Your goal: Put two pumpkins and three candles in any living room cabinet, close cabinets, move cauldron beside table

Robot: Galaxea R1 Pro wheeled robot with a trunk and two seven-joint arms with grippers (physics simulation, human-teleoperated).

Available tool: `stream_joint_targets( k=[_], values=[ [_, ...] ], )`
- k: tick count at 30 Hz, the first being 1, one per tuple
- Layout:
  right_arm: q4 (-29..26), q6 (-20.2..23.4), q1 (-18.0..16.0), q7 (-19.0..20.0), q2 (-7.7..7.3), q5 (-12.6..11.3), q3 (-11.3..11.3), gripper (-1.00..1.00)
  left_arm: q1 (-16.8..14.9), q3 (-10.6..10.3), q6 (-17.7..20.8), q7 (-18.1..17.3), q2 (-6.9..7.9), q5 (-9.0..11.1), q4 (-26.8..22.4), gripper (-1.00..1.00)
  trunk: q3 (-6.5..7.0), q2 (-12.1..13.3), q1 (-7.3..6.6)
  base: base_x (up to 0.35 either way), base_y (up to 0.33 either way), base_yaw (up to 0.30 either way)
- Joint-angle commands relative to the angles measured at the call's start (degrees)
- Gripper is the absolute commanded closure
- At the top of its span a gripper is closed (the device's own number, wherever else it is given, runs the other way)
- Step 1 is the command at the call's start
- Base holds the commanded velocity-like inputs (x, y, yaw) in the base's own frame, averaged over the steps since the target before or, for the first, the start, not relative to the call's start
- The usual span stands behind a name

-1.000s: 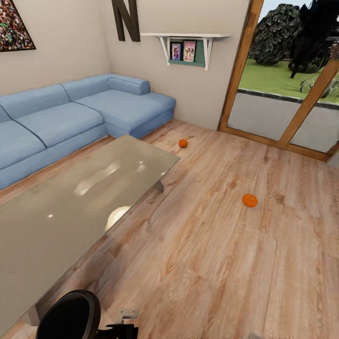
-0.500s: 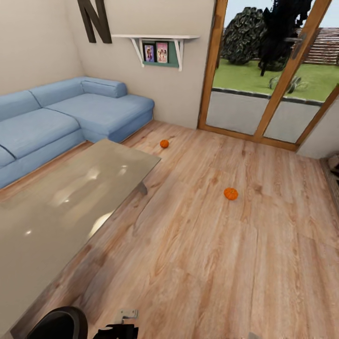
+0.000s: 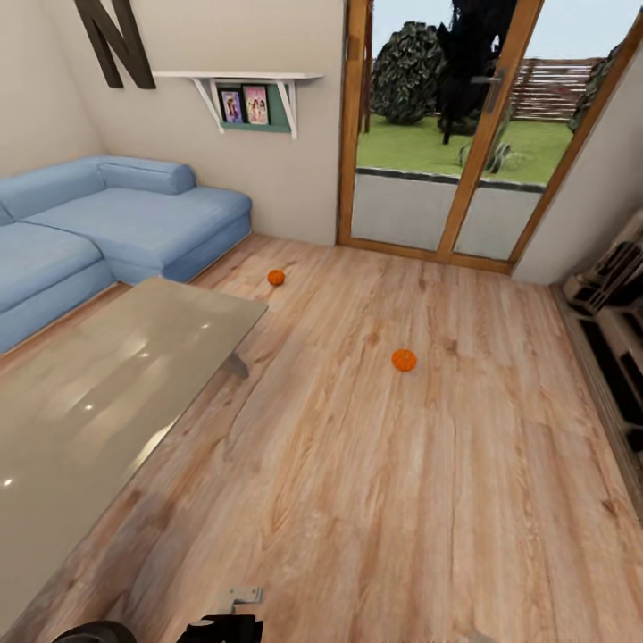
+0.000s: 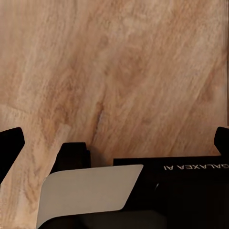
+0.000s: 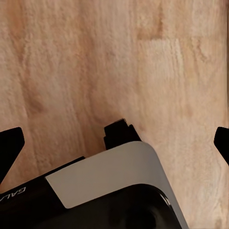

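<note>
Two orange pumpkins sit on the wood floor (image 3: 375,500), well apart: the nearer pumpkin (image 3: 404,360) out in the open middle, the farther pumpkin (image 3: 276,278) near the corner of the blue sofa (image 3: 134,219) and past the far corner of the glass desk (image 3: 107,402). Glass doors (image 3: 446,161) look out on a lawn, and a dark shelving unit (image 3: 616,330) lines the right wall. Left gripper (image 4: 114,138) has its fingers (image 4: 10,143) spread wide, released, just bare floorboards between them. Same for the right gripper (image 5: 114,138), fingers (image 5: 10,143) apart with nothing held. Both pumpkins are far ahead of the fingers.
</note>
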Motion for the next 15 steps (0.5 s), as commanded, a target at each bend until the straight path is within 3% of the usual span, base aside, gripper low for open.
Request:
stream_joint_targets(
  k=[1, 15],
  values=[
    [-0.08, 0.08, -0.02, -0.35, -0.04, -0.46, 0.49, -1.00, 0.00, -0.49, 0.29, 0.43, 0.04, 0.59, -0.15, -1.00, 0.00, -0.02, 0.00, 0.000, 0.000, -0.278],
    [-0.11, 0.08, -0.03, -0.35, -0.04, -0.46, 0.50, -1.00, 0.00, -0.50, 0.28, 0.41, 0.04, 0.59, -0.23, -1.00, 0.55, -0.02, 0.00, 0.000, 0.000, -0.277]
  ],
)
